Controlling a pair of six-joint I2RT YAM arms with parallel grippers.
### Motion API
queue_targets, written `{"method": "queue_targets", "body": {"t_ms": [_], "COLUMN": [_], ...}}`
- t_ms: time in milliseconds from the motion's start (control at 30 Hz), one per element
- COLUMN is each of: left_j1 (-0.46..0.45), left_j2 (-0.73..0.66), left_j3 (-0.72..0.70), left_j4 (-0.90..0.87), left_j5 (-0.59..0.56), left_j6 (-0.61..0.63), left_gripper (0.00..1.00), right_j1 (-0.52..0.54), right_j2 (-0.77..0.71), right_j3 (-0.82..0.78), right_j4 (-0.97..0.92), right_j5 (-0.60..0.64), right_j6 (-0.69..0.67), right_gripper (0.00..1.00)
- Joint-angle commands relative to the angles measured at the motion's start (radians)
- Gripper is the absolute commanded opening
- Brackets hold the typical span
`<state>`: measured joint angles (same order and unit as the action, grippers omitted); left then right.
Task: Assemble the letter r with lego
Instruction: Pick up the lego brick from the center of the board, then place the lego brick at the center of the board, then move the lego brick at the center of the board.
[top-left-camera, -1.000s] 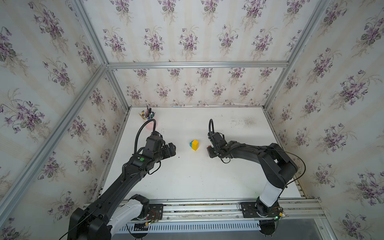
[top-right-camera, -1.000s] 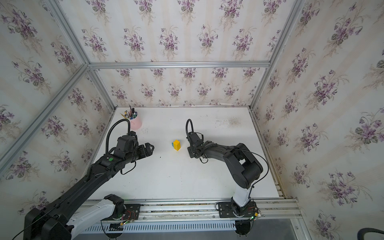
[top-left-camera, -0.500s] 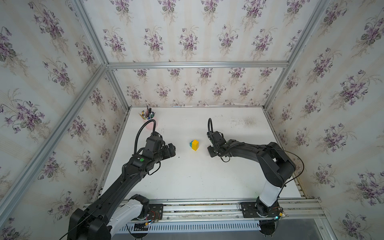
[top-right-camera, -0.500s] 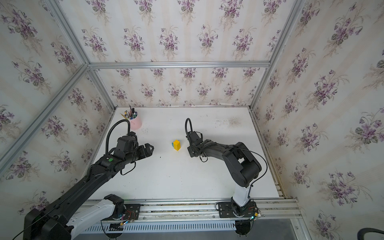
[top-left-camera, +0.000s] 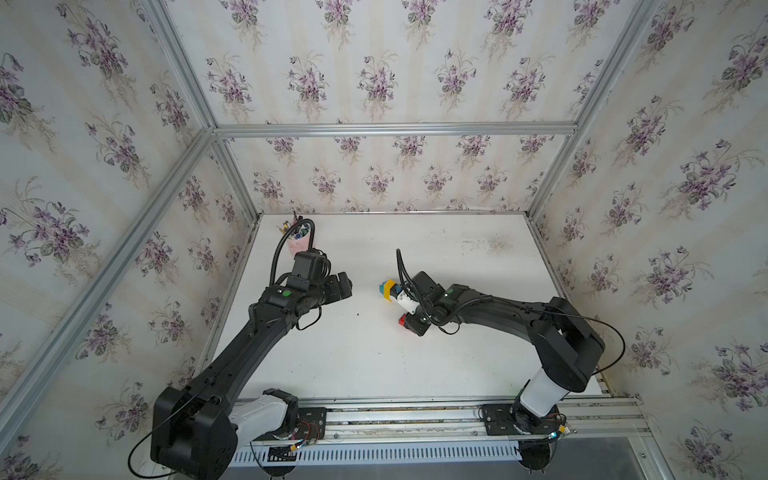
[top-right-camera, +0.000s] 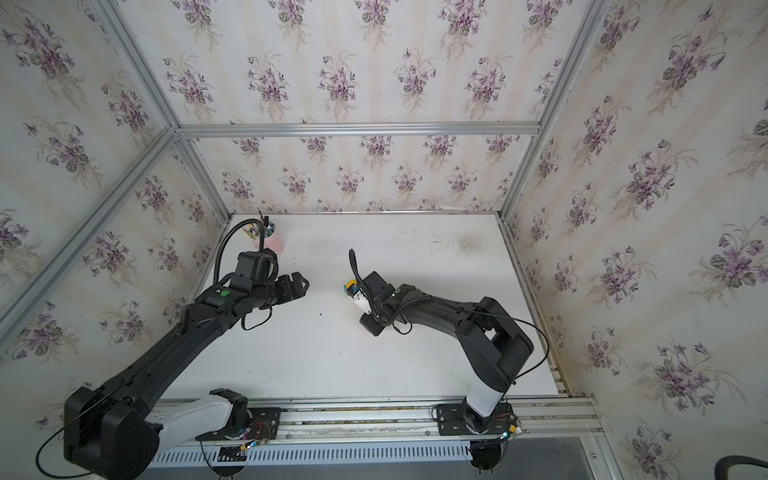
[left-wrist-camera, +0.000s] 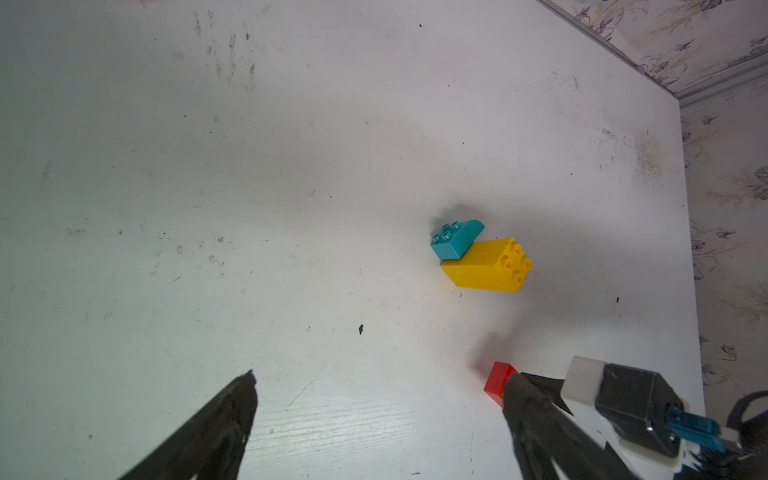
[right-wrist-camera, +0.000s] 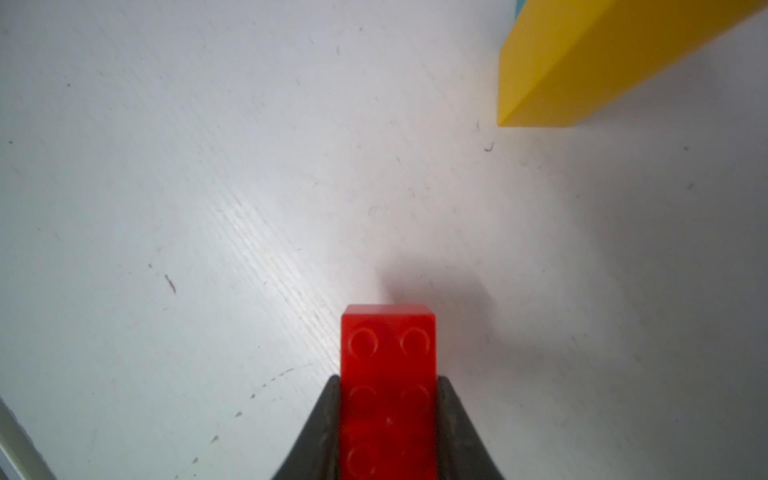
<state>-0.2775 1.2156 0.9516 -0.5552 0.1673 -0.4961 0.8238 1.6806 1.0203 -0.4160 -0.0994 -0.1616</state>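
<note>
Red shows first: the long red studded plastic brick (right-wrist-camera: 388, 340) sits clamped in the right gripper (right-wrist-camera: 388, 380). The gripper's black fingers (right-wrist-camera: 326, 419) press flat against the brick's two long sides, closed only as far as its width allows. The studded face points toward the wrist camera, and the free end sticks out past the fingertips. Whether the red brick touches the white desk (top-left-camera: 374, 353) or hangs just above it cannot be told.

Near it, but apart, the yellow plastic bar (left-wrist-camera: 484, 268) stands upright on the desk, with four studs facing up at its top end. The small teal plastic brick (left-wrist-camera: 453, 241) touches the bar's side at the opposite end and juts out sideways. In both top views the bar and teal brick are around the middle of the desk, just beside the right arm's wrist.

The left gripper (left-wrist-camera: 379, 376) hovers above the desk, pointing toward the bricks but apart from them. Its fingers (left-wrist-camera: 216, 424) are spread wide and hold nothing. A pink pen cup (top-left-camera: 300, 245) stands in the far corner on the left arm's side.
</note>
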Motion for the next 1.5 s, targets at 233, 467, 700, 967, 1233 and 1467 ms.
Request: {"method": "queue_targets", "body": {"t_ms": [233, 467, 700, 967, 1233, 1467], "left_j1": [0.014, 0.015, 0.015, 0.015, 0.015, 0.016], "left_j2": [0.037, 0.06, 0.05, 0.065, 0.113, 0.182], "left_j3": [0.001, -0.011, -0.042, -0.04, -0.007, 0.009], "left_j4": [-0.001, 0.003, 0.019, 0.021, 0.023, 0.047], "left_j5": [0.089, 0.098, 0.106, 0.104, 0.119, 0.184], "left_j6": [-0.017, -0.023, -0.038, -0.033, -0.026, -0.053], "left_gripper": [0.94, 0.94, 0.94, 0.94, 0.9, 0.76], "right_j1": [0.018, 0.02, 0.02, 0.02, -0.097, -0.24], "right_j2": [-0.024, 0.007, 0.022, -0.01, -0.192, 0.039], "right_j3": [-0.038, -0.05, -0.062, -0.054, 0.046, 0.383], "right_j4": [0.031, 0.053, 0.085, 0.08, 0.175, 0.072], "right_j5": [0.0, 0.034, 0.036, 0.063, -0.002, -0.097], "right_j6": [-0.045, -0.069, -0.062, -0.055, -0.024, 0.043], "right_gripper": [0.32, 0.35, 0.4, 0.47, 0.44, 0.36]}}
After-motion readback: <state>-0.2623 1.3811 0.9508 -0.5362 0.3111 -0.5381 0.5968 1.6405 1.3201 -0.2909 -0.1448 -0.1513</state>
